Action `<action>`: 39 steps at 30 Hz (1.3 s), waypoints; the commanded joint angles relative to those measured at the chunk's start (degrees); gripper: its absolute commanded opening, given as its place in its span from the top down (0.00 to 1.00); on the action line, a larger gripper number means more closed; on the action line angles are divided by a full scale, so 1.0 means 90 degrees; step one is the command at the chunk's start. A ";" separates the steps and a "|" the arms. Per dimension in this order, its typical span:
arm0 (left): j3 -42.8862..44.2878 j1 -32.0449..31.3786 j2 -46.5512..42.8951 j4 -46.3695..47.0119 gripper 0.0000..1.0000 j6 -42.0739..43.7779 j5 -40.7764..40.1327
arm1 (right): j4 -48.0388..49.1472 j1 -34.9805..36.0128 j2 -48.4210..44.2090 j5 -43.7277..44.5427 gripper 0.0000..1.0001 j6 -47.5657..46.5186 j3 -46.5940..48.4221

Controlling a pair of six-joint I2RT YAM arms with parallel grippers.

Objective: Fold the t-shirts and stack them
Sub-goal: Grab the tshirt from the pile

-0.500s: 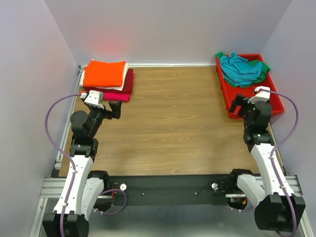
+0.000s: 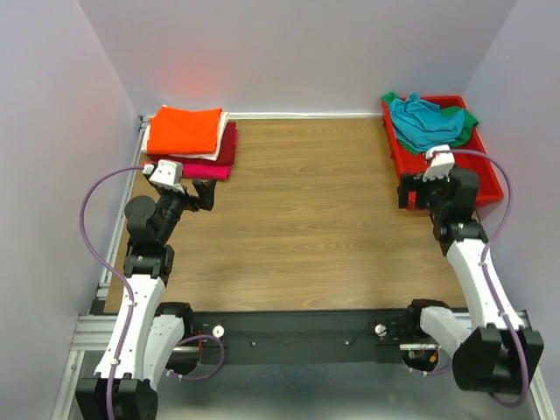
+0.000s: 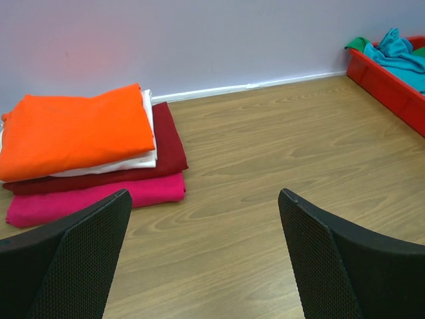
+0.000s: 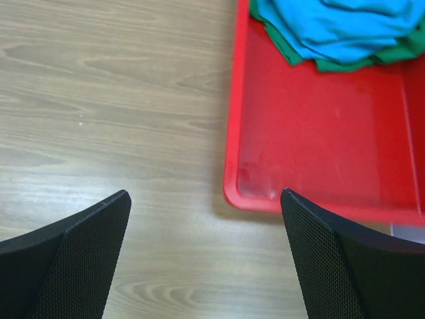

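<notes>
A folded stack sits at the back left: orange t-shirt (image 2: 184,129) on top, then white (image 3: 149,119), dark red (image 2: 229,144) and magenta (image 2: 201,171) at the bottom. A crumpled teal t-shirt (image 2: 423,121) lies over a green one (image 2: 468,118) in the red bin (image 2: 455,179) at the back right. My left gripper (image 2: 203,194) is open and empty, just in front of the stack. My right gripper (image 2: 413,191) is open and empty, above the bin's near left corner (image 4: 239,189). The teal shirt (image 4: 332,26) and the green shirt (image 4: 292,53) show at the top of the right wrist view.
The wooden table (image 2: 306,210) lies between stack and bin. Grey walls close the back and both sides. The bin's near half (image 4: 319,133) holds nothing.
My right gripper has moved left and slightly toward the back, along the bin's near left corner. The left arm has not moved.
</notes>
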 commanded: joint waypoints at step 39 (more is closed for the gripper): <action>0.0045 -0.0034 0.0516 -0.0036 0.02 0.0188 -0.0013 | -0.1123 -0.0522 1.0106 0.1644 0.77 -0.0113 0.9804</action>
